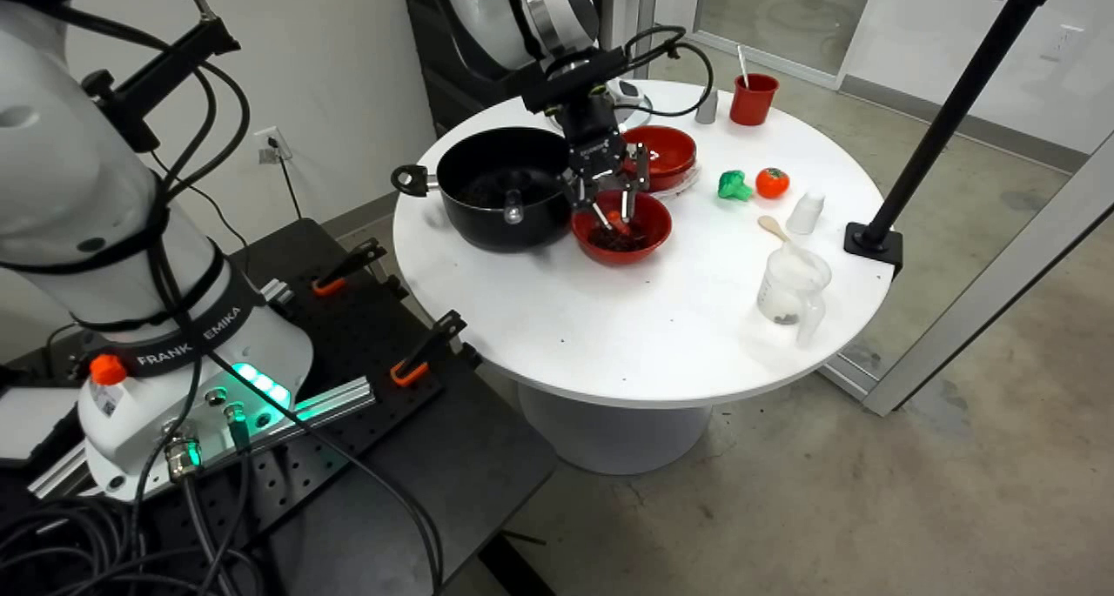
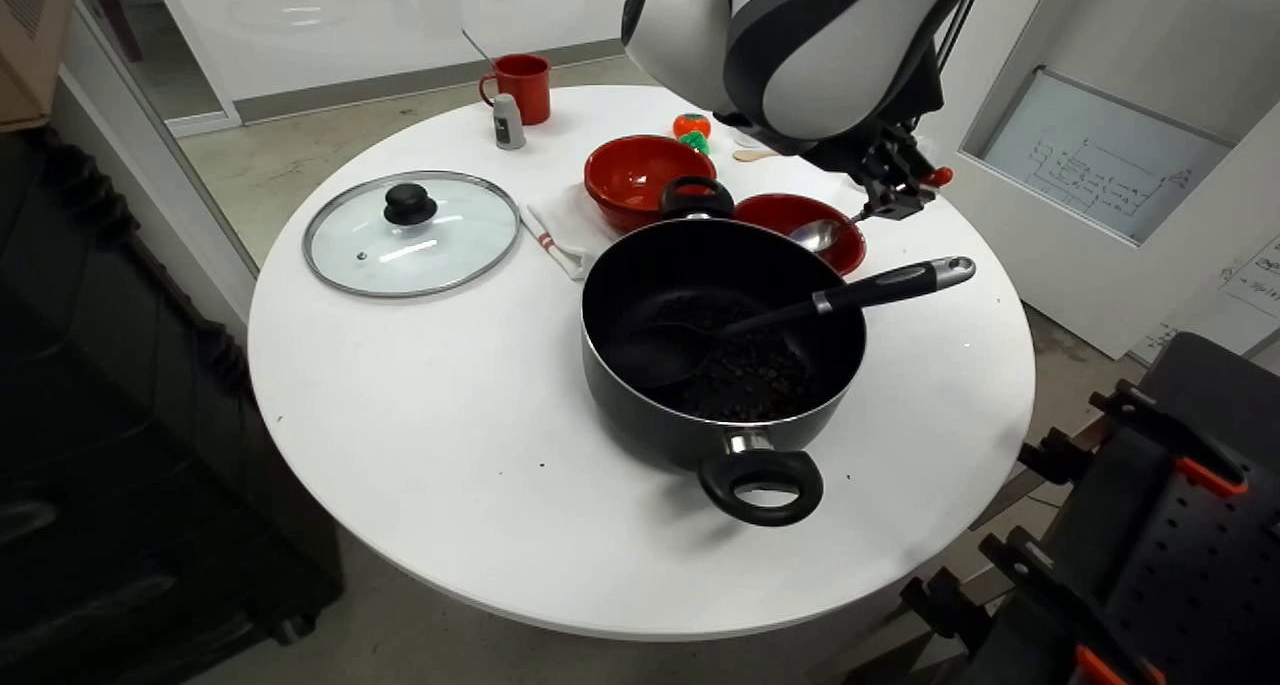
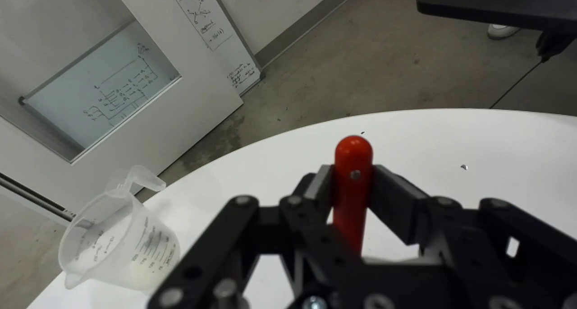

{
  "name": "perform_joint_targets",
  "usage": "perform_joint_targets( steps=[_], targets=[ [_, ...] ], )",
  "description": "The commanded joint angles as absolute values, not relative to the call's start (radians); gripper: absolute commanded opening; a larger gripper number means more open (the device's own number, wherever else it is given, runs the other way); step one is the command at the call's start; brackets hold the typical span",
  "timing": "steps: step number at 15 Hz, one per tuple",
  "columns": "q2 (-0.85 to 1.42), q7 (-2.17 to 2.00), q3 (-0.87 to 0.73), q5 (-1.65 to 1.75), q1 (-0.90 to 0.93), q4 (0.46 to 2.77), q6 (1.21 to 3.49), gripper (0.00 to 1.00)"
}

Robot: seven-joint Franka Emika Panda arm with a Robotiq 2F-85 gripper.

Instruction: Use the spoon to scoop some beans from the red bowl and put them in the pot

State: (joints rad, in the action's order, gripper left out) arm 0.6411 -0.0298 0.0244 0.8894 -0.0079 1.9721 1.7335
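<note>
Exterior views, beans [image 2: 750, 377] and black utensil [image 2: 778, 316] in pot [image 2: 640, 427], beans in red bowl [image 1: 642, 253], jaws clamping spoon [image 2: 816, 234].

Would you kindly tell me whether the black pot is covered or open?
Open: the glass lid lies on the table, apart from the pot, and dark beans show inside.

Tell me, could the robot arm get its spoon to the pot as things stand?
Probably yes: the claw grips the spoon, and the pot stands uncovered beside the red bowl, with the glass lid off to one side. The black utensil crossing the pot's rim might get in the way.
</note>
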Motion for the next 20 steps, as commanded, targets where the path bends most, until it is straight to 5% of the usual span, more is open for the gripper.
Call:
perform_joint_targets(
  steps=[1,20],
  targets=[
    [0.722,0.017,0.012,0.838,0.008,1.855,1.649,0.06],
    [0.838,0.051,0.032,0.761,0.000,1.764,1.582,0.06]
  ],
)
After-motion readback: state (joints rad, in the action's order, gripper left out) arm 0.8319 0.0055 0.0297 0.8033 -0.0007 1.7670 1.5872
